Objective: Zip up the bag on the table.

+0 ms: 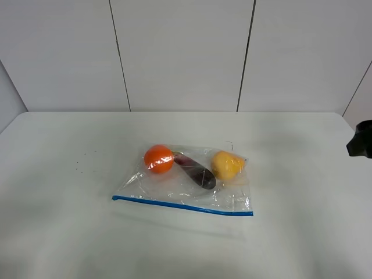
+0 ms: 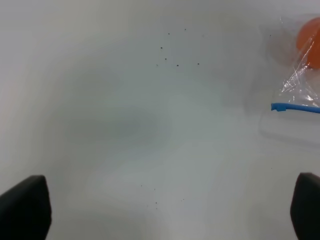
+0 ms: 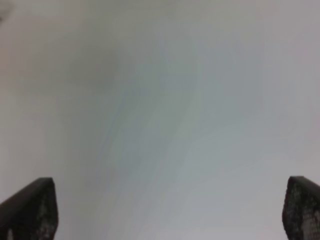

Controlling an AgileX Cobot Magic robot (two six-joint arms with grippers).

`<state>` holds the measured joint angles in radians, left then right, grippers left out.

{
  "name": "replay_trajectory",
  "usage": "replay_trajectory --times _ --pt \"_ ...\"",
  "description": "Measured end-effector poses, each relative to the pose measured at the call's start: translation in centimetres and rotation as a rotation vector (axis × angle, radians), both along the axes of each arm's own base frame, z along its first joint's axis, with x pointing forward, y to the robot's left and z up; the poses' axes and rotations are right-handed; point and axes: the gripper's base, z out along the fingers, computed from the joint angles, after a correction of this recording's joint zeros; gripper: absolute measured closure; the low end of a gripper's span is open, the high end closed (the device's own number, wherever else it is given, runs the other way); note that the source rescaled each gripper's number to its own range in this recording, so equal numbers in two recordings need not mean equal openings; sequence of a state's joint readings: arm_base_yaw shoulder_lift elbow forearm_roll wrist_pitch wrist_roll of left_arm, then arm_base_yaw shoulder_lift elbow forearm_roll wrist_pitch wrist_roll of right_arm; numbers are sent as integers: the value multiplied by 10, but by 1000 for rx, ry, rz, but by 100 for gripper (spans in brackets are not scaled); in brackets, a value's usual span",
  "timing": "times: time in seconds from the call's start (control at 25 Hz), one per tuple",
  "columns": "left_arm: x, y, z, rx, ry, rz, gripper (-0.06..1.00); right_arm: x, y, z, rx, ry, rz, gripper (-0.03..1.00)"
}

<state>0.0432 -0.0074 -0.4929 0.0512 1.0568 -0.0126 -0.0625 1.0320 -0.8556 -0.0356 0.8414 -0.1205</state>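
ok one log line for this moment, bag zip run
stage: pre-contact | bag: flat on table | left gripper: open, empty | right gripper: open, empty

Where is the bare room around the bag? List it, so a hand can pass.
The table is bare left of the bag, between the orange fruit and the left edge. It is also bare right of the yellow fruit, behind the bag toward the wall, and in front of the blue zipper strip. Only the bag's own patch is crowded.

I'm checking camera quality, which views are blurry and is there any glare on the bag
Exterior high: sharp, evenly lit, mild glints on the bag. Left wrist: soft focus, crinkle highlights above the blue zipper strip. Right wrist: heavily blurred, only table and dark fingertips.
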Motion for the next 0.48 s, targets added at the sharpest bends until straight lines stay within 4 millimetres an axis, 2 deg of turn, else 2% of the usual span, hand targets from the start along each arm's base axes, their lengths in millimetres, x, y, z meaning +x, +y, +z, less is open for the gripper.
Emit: replay_trajectory --times 0.2,0.48 --pt "0 0 0 0 0 0 -5 -57 10 8 41 -153 49 -3" --pt "0 0 0 0 0 0 -5 -123 19 3 70 -306 87 -3"
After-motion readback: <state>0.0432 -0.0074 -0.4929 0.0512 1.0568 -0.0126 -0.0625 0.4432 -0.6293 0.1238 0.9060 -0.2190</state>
